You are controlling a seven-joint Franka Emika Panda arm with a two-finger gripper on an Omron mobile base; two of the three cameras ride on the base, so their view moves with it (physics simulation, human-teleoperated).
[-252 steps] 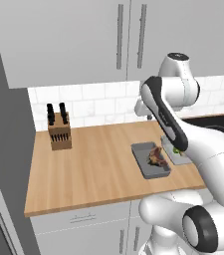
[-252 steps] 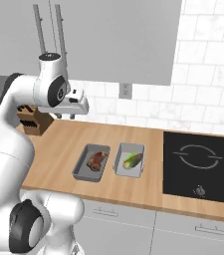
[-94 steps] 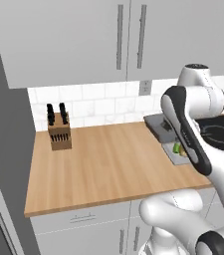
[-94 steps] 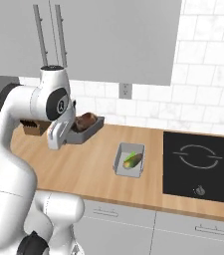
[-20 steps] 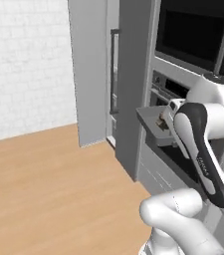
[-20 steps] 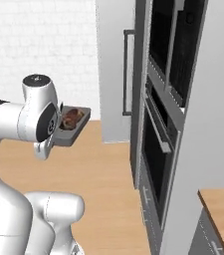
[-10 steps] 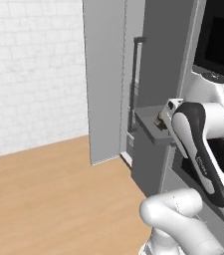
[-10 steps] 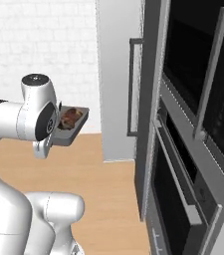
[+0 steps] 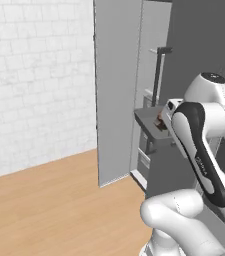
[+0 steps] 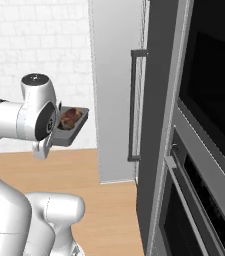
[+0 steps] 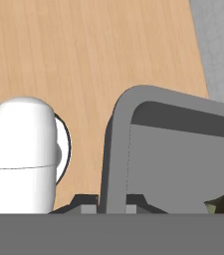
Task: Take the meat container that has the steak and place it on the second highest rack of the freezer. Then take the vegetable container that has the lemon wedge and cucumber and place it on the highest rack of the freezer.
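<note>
Freezer (image 10: pixel 116 90) door now looms larger at 12 o'clock; base has closed in. Gripper (image 11: pixel 111 209) fingers pinch meat container (image 10: pixel 70 127) rim, steak (image 10: pixel 70 116) aboard.

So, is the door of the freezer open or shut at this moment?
Open. In the left base view the freezer door stands swung out, and light inner shelves show behind its edge. The meat container is held outside it.

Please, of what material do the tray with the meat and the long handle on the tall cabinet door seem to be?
The tray: probably plastic or coated metal, matt grey, thin walls with rounded corners and no shine. The handle: looks like dark metal, a slim straight bar with a dull, even finish. Both are rendered, so this stays a guess.
</note>
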